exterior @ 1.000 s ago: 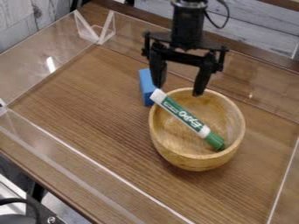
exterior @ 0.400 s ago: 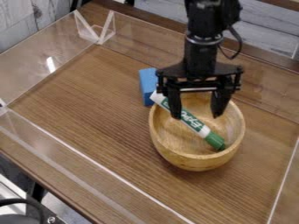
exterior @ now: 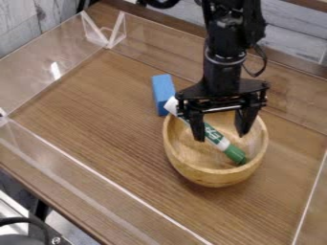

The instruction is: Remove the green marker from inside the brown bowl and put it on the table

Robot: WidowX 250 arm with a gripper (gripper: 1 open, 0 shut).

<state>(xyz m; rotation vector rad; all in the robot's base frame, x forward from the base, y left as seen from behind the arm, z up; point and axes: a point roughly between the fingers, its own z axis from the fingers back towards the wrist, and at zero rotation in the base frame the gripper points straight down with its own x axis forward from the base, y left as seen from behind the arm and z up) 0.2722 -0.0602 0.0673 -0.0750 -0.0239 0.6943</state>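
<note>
Open gripper poised above the marker in the bowl.

From the one camera view we saw the gripper pointing straight down with its jaws spread wide, one finger on either side of the green marker, holding nothing. The marker lay slanted inside the brown bowl (its dark cap lower right). A blue block sat just beside the bowl on the table.

The gripper hides the middle of the green marker and part of its label print. The arm runs off the top edge. The brown bowl covers part of the blue block.
</note>
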